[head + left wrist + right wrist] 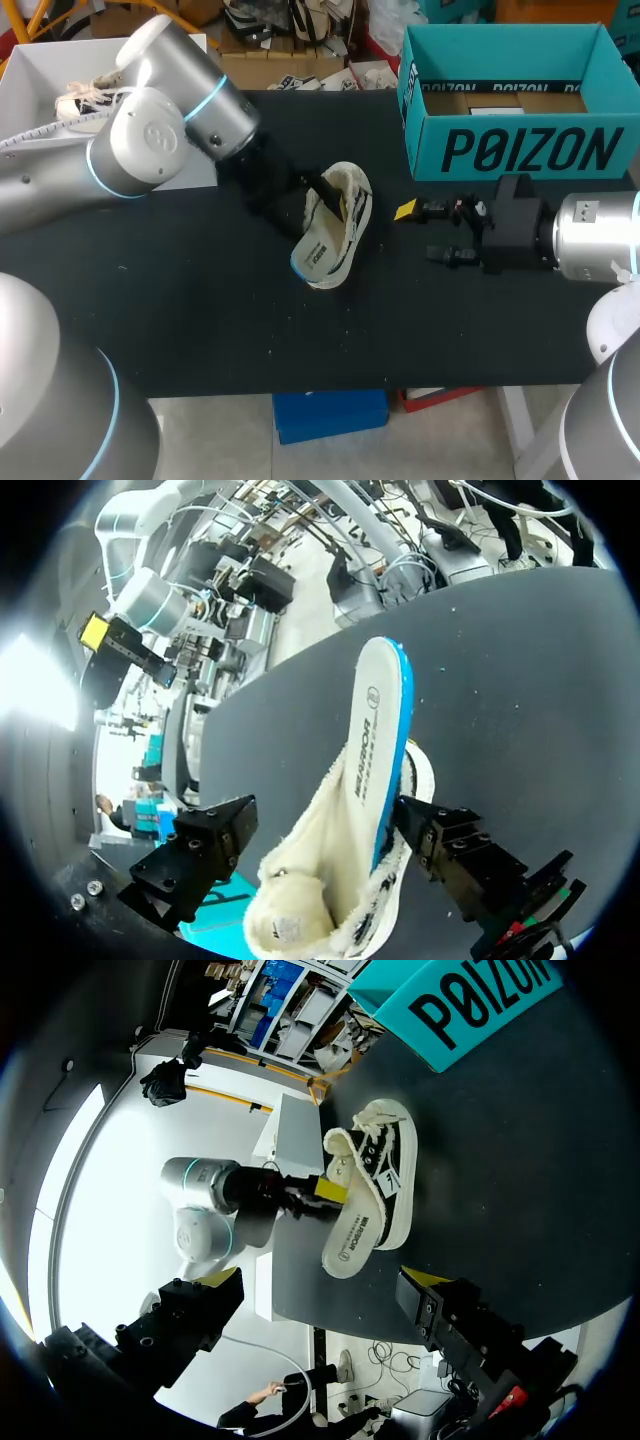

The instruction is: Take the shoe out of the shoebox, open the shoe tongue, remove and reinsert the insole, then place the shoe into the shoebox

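The shoe [335,230] stands upright on its sole mid-table, long axis running near to far, out of the printed shoebox [520,150] at far right, with the left gripper [324,190] at its collar, grip impossible to tell, and the right gripper [422,232] spread, empty, just right.

**Left arm** [150,130]: comes in from the robot's left with the wrist pitched downward. The left gripper [322,193] is open at the shoe [335,240], which sits between its 2 fingers [200,855]. The jaws stand wide, 1 at the shoe's opening, the other clear of the shoe.

**Right arm** [595,235]: lies low and level with the wrist horizontal. The right gripper [425,232] points toward the left gripper and is well apart from it. Its 2 fingers [445,1310] are spread, and 1 yellow tip [405,210] leads.
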`<state>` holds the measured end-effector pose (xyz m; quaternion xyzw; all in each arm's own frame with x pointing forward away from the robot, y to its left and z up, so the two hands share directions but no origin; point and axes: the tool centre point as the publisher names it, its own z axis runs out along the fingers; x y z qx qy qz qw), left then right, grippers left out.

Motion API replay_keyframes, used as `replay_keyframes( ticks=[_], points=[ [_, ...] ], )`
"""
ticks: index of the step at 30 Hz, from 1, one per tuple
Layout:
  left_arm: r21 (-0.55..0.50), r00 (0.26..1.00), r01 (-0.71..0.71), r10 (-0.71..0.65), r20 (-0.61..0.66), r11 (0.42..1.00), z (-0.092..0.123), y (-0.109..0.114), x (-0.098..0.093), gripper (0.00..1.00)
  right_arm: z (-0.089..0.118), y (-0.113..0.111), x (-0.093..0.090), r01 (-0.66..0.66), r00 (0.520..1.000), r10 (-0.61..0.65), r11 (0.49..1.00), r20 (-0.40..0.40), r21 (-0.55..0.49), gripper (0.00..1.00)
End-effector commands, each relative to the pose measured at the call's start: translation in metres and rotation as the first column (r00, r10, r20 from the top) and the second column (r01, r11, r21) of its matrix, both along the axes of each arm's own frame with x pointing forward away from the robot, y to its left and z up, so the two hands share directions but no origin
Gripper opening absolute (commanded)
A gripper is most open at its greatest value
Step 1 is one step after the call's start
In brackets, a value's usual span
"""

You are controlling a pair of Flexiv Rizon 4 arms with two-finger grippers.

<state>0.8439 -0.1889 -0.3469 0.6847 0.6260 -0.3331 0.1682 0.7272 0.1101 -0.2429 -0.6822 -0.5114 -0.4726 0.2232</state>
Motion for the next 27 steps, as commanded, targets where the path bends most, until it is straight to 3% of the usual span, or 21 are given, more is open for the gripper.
replay_keyframes(
  ticks=[1,3,4,5,6,12,15,18,27],
  points=[
    [0.005,1.0,-0.001,0.001,0.005,1.0,0.003,0.01,-0.012,0.89,0.001,0.0,0.0,-0.001,1.0,0.001,1.0,-0.002,-0.001,1.0],
    [0.016,1.0,0.005,-0.005,-0.005,1.0,0.001,0.011,-0.015,0.81,0.001,0.0,0.0,-0.001,1.0,0.001,1.0,-0.002,-0.001,1.0],
    [0.017,1.0,0.005,-0.005,-0.009,1.0,-0.001,0.012,-0.016,0.69,0.001,0.0,0.0,-0.001,1.0,0.001,1.0,-0.002,-0.001,1.0],
    [0.019,1.0,0.006,-0.006,-0.011,1.0,-0.002,0.012,-0.017,0.51,0.001,0.0,0.0,-0.001,1.0,0.001,1.0,-0.002,-0.001,1.0],
    [0.02,1.0,0.006,-0.006,-0.013,1.0,-0.003,0.013,-0.019,0.45,0.001,0.0,0.0,-0.001,1.0,0.001,1.0,-0.002,-0.001,1.0],
    [0.035,1.0,0.014,-0.013,-0.028,0.999,-0.008,0.015,-0.022,0.4,0.001,0.0,0.0,-0.001,1.0,0.001,1.0,-0.002,-0.001,1.0],
    [0.048,0.999,0.017,-0.015,-0.036,0.999,-0.009,0.016,-0.023,0.26,0.001,0.0,0.0,-0.001,1.0,0.001,1.0,-0.002,-0.001,1.0],
    [0.06,0.999,0.023,-0.02,-0.046,0.998,-0.011,0.016,-0.024,0.01,0.001,0.0,0.0,-0.001,1.0,0.001,1.0,-0.002,-0.001,1.0],
    [0.054,0.998,0.021,-0.018,-0.056,0.998,-0.015,0.014,-0.021,0.0,0.001,0.0,0.0,-0.001,1.0,0.001,1.0,-0.002,-0.001,1.0]
  ],
)
